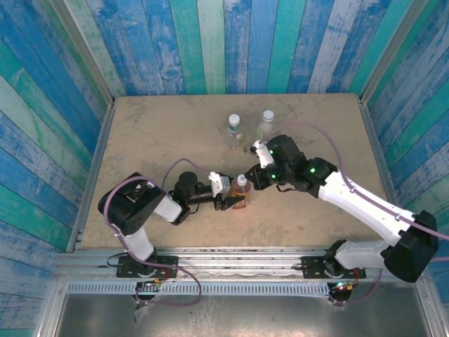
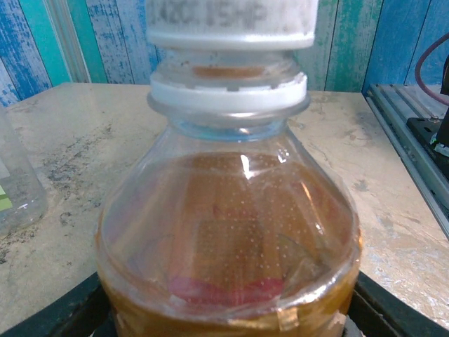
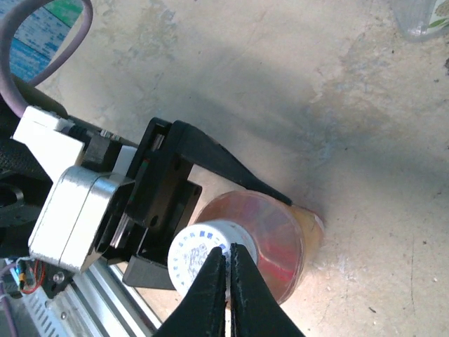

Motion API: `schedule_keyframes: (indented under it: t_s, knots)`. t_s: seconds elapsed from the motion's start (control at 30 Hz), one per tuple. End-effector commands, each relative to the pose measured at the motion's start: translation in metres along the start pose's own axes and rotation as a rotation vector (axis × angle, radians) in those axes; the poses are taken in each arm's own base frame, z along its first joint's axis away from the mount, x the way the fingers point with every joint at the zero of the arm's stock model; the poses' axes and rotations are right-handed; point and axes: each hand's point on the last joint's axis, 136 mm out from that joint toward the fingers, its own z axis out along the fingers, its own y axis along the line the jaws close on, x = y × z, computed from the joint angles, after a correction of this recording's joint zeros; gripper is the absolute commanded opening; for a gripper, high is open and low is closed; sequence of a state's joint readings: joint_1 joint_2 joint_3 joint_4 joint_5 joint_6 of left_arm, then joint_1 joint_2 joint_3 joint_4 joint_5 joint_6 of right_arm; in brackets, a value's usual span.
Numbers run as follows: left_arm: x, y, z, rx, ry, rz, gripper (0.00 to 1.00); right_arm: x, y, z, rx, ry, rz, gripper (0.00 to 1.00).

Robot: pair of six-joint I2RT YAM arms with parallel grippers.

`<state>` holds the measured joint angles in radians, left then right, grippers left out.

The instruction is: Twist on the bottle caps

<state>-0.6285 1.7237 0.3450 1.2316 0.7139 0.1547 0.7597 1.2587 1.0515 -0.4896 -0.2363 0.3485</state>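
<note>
Amber bottle [image 2: 231, 246] upright, near-centre of table [image 1: 140, 140], body clamped in left gripper [image 1: 230, 202]. White cap [image 3: 198, 254] sits on neck. Right gripper [image 3: 228, 247] fingers almost together, holding nothing, tips over cap's edge. We judge: open wide, straddle cap squarely, twist while left holds firm.

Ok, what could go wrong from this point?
The right gripper has its fingers nearly closed on top of the cap, not around it, so it may slip rather than turn it. The left gripper holds the orange bottle by its body; a push on top could tilt it.
</note>
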Motion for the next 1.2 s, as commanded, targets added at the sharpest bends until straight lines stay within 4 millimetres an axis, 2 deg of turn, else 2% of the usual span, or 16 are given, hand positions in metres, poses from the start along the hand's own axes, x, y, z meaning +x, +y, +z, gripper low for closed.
schedule_keyframes:
  t_s: [0.0,0.13,0.33,0.47,0.63,0.73,0.9,1.17]
  knots:
    - [0.023,-0.006,-0.001,0.010,0.085,-0.068,0.66,0.024,0.006,-0.003,-0.043,0.080,0.025,0.07]
    - [0.022,-0.007,-0.001,0.014,0.084,-0.068,0.66,0.013,0.007,-0.013,-0.039,0.037,-0.003,0.09]
    - [0.023,-0.007,-0.001,0.018,0.084,-0.065,0.66,-0.006,-0.005,-0.023,0.015,-0.040,-0.049,0.21]
    - [0.023,-0.008,-0.001,0.021,0.084,-0.066,0.66,-0.018,-0.007,-0.015,-0.019,-0.033,-0.035,0.24]
    - [0.023,-0.008,-0.001,0.021,0.085,-0.065,0.66,-0.023,0.000,0.001,-0.086,0.016,-0.037,0.23]
    - [0.023,-0.008,-0.001,0.022,0.085,-0.067,0.66,-0.023,0.003,0.008,-0.114,0.030,-0.036,0.18]
    - [0.024,-0.008,-0.001,0.021,0.087,-0.068,0.66,-0.012,0.002,0.011,-0.125,0.056,-0.019,0.11]
    - [0.024,-0.007,-0.001,0.015,0.087,-0.068,0.66,0.030,0.002,0.007,-0.171,0.126,0.044,0.10]
